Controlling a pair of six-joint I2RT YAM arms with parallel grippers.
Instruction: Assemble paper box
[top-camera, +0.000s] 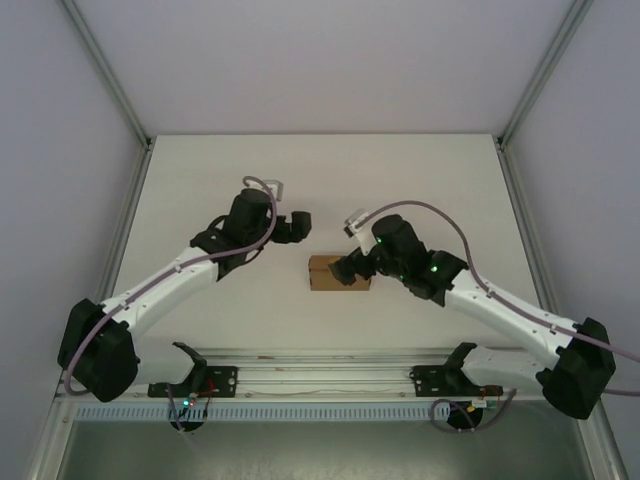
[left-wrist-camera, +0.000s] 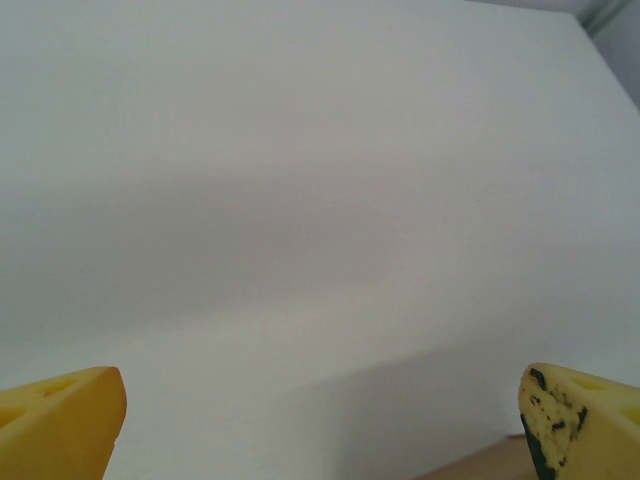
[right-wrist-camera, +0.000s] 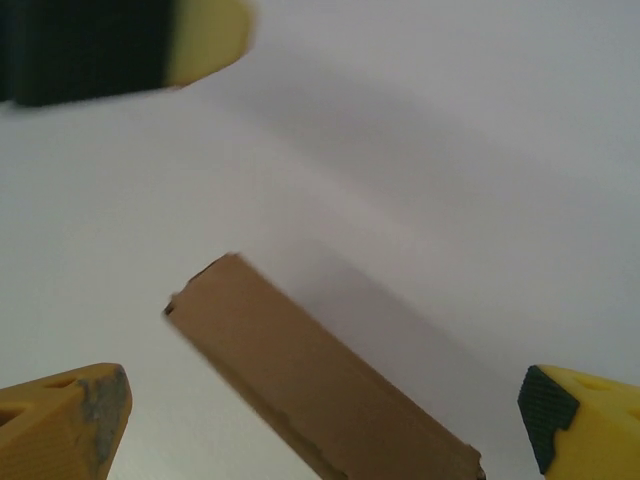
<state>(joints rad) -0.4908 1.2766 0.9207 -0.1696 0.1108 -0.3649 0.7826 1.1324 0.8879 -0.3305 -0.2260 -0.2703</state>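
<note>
On the table (top-camera: 200, 200) the box (top-camera: 328, 272) lies mid-table, seemingly folded into shape. Your right fingers (right-wrist-camera: 70, 420) spread wide, straddling its end, holding nothing. Your left fingers (left-wrist-camera: 65, 415) wide too, near its far side. Likely a late closing step; next, seat any loose flap.

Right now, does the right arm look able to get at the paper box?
Probably yes: the right gripper is open right at the paper box, jaws apart on either side of it, and nothing lies between.
</note>
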